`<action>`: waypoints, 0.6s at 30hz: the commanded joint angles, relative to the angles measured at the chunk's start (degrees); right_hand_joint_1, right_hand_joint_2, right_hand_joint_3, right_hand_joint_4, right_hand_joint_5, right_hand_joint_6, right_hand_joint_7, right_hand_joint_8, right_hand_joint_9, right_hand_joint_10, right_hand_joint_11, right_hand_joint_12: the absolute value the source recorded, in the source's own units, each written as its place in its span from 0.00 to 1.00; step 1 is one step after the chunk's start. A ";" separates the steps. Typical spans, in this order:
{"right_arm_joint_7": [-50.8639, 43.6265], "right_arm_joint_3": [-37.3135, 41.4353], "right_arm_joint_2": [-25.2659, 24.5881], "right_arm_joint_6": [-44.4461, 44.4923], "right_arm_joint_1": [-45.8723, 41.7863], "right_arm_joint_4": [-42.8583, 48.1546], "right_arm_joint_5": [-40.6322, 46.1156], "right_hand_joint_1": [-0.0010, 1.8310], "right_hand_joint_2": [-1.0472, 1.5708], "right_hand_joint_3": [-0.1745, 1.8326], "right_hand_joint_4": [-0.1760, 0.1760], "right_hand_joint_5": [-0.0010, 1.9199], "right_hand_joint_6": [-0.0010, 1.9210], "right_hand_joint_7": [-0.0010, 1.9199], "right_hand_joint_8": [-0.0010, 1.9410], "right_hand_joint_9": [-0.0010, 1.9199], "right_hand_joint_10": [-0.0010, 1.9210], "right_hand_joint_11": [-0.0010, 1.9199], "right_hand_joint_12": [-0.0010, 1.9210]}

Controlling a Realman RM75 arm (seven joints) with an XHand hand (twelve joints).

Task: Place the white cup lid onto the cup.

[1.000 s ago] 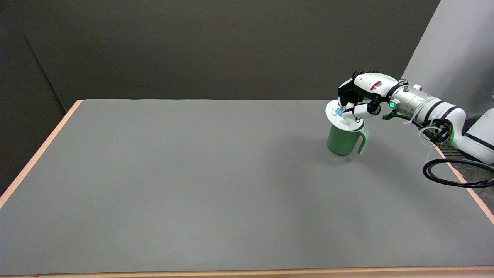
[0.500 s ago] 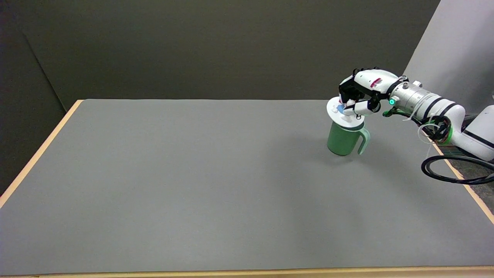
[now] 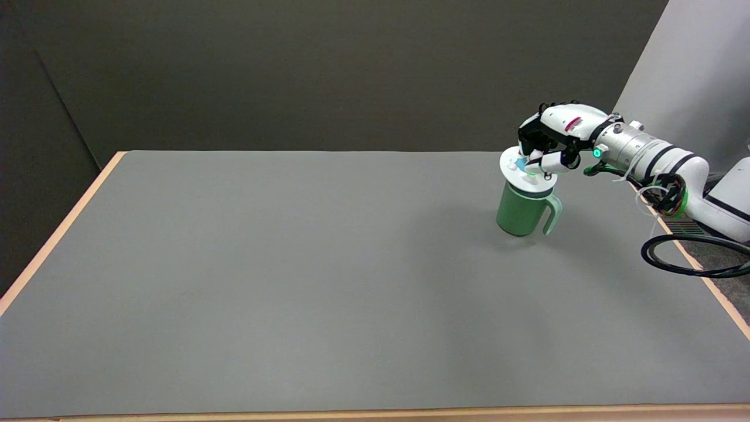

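Note:
A green cup with a handle on its right side stands upright at the table's far right. The white cup lid sits over its mouth, tilted a little, with a small blue knob on top. My right hand reaches in from the right above the cup, fingers curled down around the lid's knob, holding the lid. I cannot tell whether the lid's rim rests fully on the cup's rim.
The grey table has an orange edge along its left, front and right sides. A black cable loop hangs over the right edge below my right arm. A dark wall stands behind.
My right hand has risen slightly and shifted a little right with the lid. The cup has stayed in place.

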 commanded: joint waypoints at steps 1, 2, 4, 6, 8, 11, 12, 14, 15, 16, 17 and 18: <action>0.18 0.00 0.29 1.11 -0.37 -0.53 -0.23 0.66 0.80 0.20 0.38 0.40 0.70 0.54 0.49 0.54 0.32 0.35 0.70; 0.18 0.00 0.29 1.21 -0.37 -0.54 -0.23 0.66 0.81 0.19 0.40 0.40 0.70 0.53 0.49 0.52 0.35 0.36 0.68; 0.33 0.00 0.37 1.88 -0.37 -0.82 -0.23 0.66 0.80 0.19 0.43 0.41 0.69 0.54 0.49 0.53 0.34 0.35 0.69; 0.83 0.00 0.64 2.43 -0.38 -0.99 -0.23 0.66 0.80 0.19 0.45 0.42 0.69 0.54 0.48 0.53 0.34 0.36 0.69; 0.90 0.00 0.91 2.95 -0.38 -1.31 -0.23 0.66 0.79 0.21 0.44 0.42 0.69 0.54 0.47 0.54 0.33 0.37 0.69; 0.90 0.00 1.33 4.44 -0.68 -2.02 -0.23 0.66 0.79 0.21 0.44 0.42 0.69 0.55 0.46 0.54 0.33 0.37 0.70; 0.90 0.00 1.39 5.07 -0.70 -2.25 -0.23 0.66 0.79 0.21 0.44 0.42 0.69 0.55 0.46 0.54 0.33 0.37 0.70; 0.90 0.00 1.55 5.75 -0.78 -2.44 -0.23 0.66 0.79 0.21 0.44 0.42 0.68 0.55 0.46 0.54 0.33 0.37 0.70; 0.90 0.00 1.63 5.78 -0.84 -2.46 -0.23 0.66 0.79 0.21 0.44 0.42 0.68 0.55 0.46 0.54 0.33 0.37 0.70; 0.90 0.00 1.65 5.78 -0.98 -2.52 -0.23 0.66 0.79 0.21 0.44 0.42 0.68 0.55 0.46 0.54 0.33 0.37 0.70; 0.90 0.00 1.65 5.78 -1.02 -2.59 -0.23 0.66 0.79 0.21 0.43 0.43 0.68 0.55 0.45 0.54 0.33 0.37 0.70; 0.90 0.00 1.65 5.78 -1.14 -2.73 -0.23 0.66 0.79 0.21 0.43 0.43 0.68 0.55 0.45 0.54 0.33 0.37 0.70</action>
